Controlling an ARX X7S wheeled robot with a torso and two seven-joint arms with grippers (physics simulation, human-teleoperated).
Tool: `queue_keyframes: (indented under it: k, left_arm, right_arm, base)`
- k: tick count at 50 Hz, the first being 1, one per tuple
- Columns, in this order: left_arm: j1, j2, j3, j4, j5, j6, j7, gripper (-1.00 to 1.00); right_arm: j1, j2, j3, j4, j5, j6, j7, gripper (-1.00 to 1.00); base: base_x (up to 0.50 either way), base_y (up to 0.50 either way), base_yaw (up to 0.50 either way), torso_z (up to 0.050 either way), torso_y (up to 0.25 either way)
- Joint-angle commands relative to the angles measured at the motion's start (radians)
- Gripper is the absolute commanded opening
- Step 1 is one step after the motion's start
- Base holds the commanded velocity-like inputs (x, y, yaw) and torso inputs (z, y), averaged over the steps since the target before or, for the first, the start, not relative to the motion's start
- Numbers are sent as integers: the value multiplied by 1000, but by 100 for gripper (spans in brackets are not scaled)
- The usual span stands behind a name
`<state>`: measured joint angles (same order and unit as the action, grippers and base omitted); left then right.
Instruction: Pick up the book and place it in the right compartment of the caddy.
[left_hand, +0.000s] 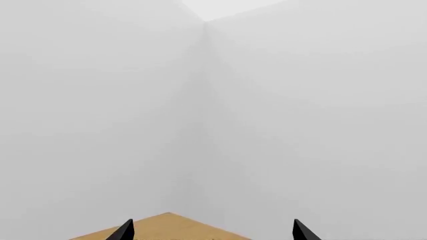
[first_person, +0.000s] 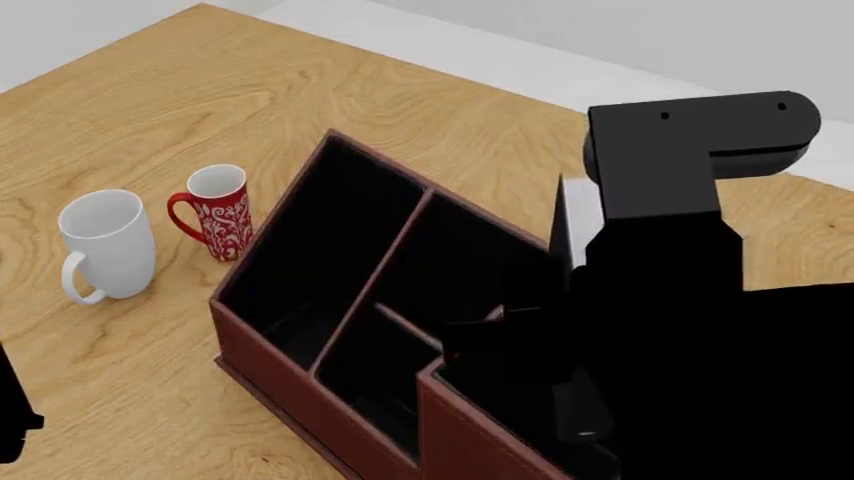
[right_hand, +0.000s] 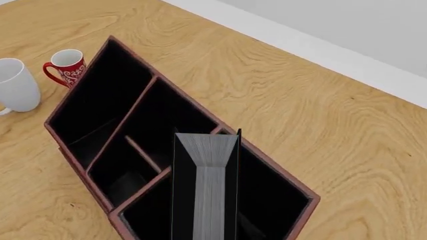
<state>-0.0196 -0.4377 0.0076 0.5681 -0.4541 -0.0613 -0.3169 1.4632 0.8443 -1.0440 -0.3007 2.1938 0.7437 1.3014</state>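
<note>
The reddish-brown caddy (first_person: 267, 345) with a black interior stands mid-table and also shows in the right wrist view (right_hand: 115, 216). The black book (right_hand: 208, 185), grey-white page edges facing the camera, stands upright in my right gripper, reaching down into the right compartment (right_hand: 277, 200), the wide bay with the taller wall. In the head view the book's top (first_person: 571, 225) shows above the caddy's far rim, and its lower page edges below my arm. My right arm (first_person: 667, 270) hides the gripper there. My left gripper (left_hand: 213, 232) is open and empty, facing a white wall corner.
A white mug (first_person: 104, 245) and a red patterned mug (first_person: 216, 212) stand on the wooden table (first_person: 200, 90) left of the caddy. Both also show in the right wrist view: white (right_hand: 15, 85), red (right_hand: 65, 67). The table's far edge meets a white floor.
</note>
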Motion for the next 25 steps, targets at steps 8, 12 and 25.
queue_keyframes:
  k: [8, 12, 25]
  left_arm:
    - [-4, 0, 11, -12, 12, 4, -1, 100]
    - [-5, 0, 16, -16, 20, 7, -1, 100]
    - [-5, -3, 16, -17, 20, 8, -4, 100]
  right_arm:
    - [-20, -8, 3, 41, -93, 11, -60, -100]
    - [-36, -14, -2, 54, -119, 7, -86, -100]
    - [-51, -21, -16, 76, -162, 12, -116, -100]
  base:
    - [0, 0, 0, 0, 1]
    - [0, 0, 0, 0, 0]
    - [0, 0, 0, 1, 2]
